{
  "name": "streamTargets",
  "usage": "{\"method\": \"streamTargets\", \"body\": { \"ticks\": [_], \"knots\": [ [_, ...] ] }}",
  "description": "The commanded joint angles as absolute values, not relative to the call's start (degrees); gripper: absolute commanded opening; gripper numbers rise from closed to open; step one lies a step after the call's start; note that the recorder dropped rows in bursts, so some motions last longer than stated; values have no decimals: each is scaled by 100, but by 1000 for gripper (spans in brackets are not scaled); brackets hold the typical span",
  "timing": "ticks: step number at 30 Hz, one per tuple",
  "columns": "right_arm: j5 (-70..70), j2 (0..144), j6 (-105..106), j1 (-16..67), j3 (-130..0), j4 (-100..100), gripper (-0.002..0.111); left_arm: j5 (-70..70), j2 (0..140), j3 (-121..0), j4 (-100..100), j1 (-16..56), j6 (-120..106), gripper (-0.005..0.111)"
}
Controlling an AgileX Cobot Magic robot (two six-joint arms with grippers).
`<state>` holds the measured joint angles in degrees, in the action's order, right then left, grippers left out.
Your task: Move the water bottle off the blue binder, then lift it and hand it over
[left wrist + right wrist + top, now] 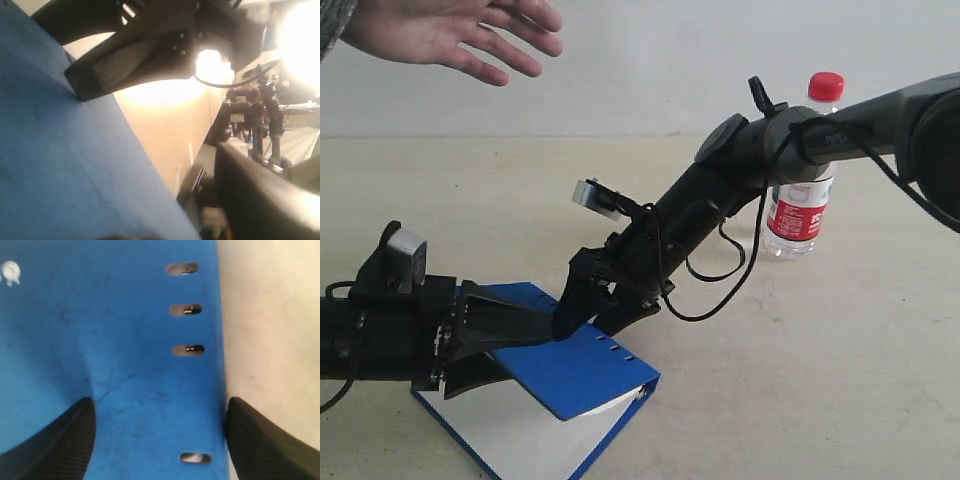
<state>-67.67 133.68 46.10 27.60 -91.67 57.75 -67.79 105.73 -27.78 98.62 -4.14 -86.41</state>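
Note:
The water bottle stands upright on the table at the back right, off the blue binder; the right arm hides part of it. The binder lies at the front left with its cover raised over white pages. My left gripper is open, and the cover's edge lies between its spread fingers. In the left wrist view the cover fills one side, apart from one dark finger. My right gripper is open and empty, tips down on the cover beside the slots.
A person's open hand hovers at the top left, above the far side of the table. The right arm stretches across from the right, with a looping cable hanging under it. Beige tabletop surrounds the binder.

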Motion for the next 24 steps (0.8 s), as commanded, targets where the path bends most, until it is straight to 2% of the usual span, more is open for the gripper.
{"method": "streamTargets", "body": {
  "ticks": [1,7,9,12,13,19,24],
  "knots": [
    [-6996,13329,4643,2797,-9145,5945,64,-6996,10527,-2820,9995,-391,-9001,64],
    [-6996,13329,4643,2797,-9145,5945,64,-6996,10527,-2820,9995,-391,-8487,61],
    [-6996,13329,4643,2797,-9145,5945,64,-6630,10527,-2806,9992,-391,-8217,48],
    [-6996,13281,4913,2783,-9145,5945,64,-6075,10527,-2721,9635,-391,-8261,10],
    [-6996,13242,4927,2783,-9145,5896,64,-5983,10527,-2666,9556,-391,-8374,5],
    [-6996,12749,5109,2479,-9158,5577,64,-5545,10429,-2341,9548,-401,-8599,5],
    [-6996,12397,4815,2226,-9158,5552,64,-5794,10220,-2125,9675,-401,-9577,5]
  ]
}}
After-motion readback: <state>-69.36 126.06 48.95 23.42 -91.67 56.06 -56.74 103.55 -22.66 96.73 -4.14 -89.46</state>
